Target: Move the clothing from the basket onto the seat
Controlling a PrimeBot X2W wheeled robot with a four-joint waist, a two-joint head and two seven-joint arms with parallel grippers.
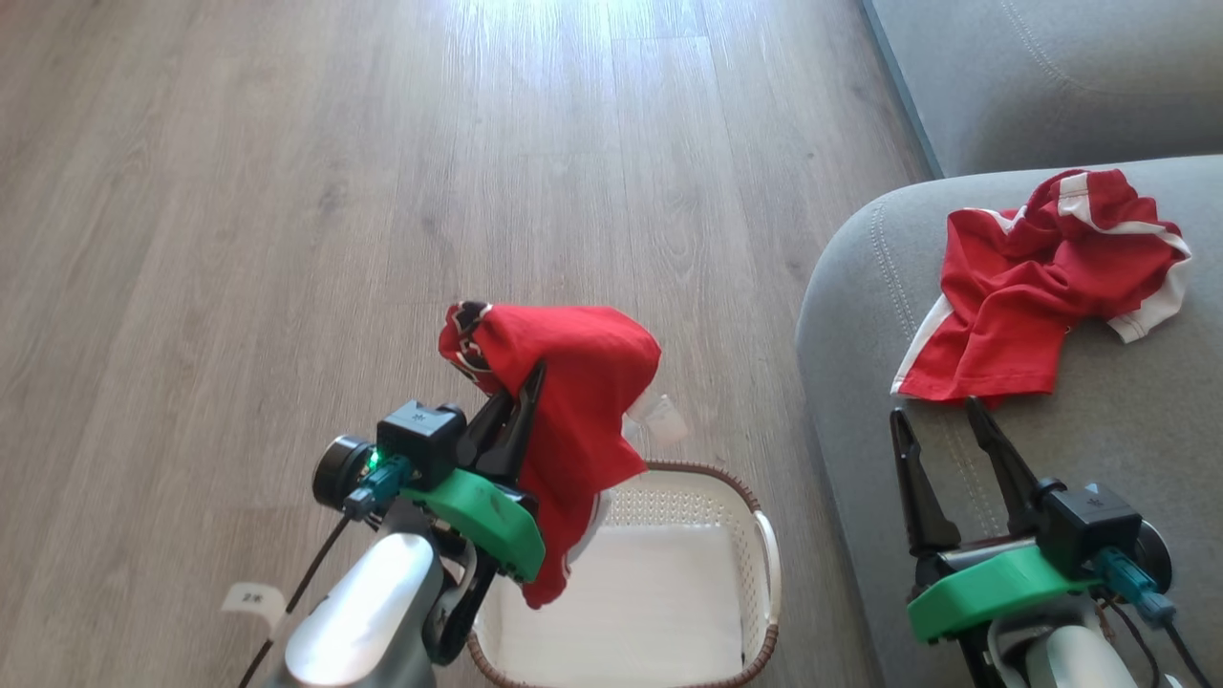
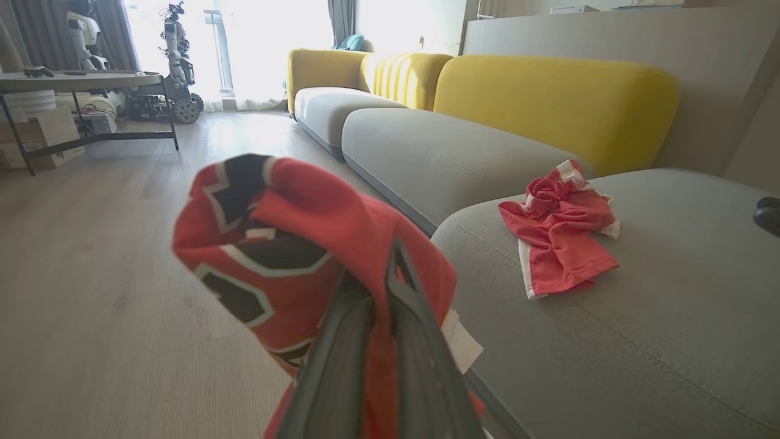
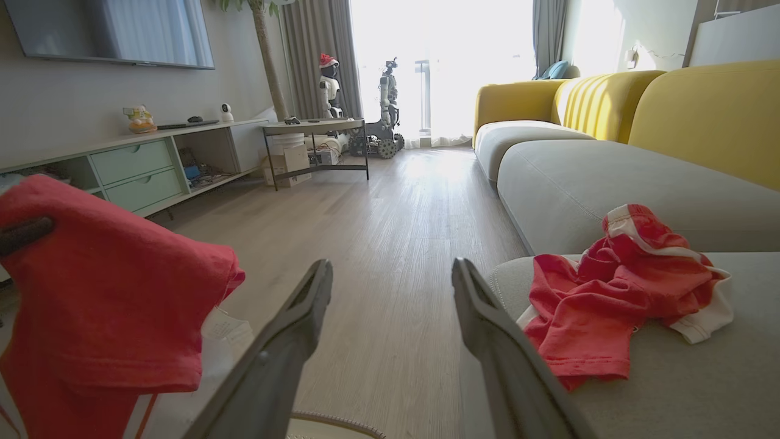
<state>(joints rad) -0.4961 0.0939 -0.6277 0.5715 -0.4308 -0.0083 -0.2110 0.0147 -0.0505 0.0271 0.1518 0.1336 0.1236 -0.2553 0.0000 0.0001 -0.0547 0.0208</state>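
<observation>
Your left end effector (image 1: 524, 397) pinches the lettered garment (image 1: 583, 382) by a bunched fold above the basket (image 1: 764, 545). The jersey looks light, limp and slippery, so grip gathered folds. The right end effector (image 1: 933, 413) is spread and empty beside the second garment (image 1: 1032, 287) on the seat (image 1: 1099, 459).

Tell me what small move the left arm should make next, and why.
Probably move the left gripper, shut on the red printed jersey, slightly right and forward, holding the cloth near the basket for the right gripper to take. The jersey dangles above the laundry basket, whose bottom looks bare, while the other red garment already lies on the cushion.
</observation>
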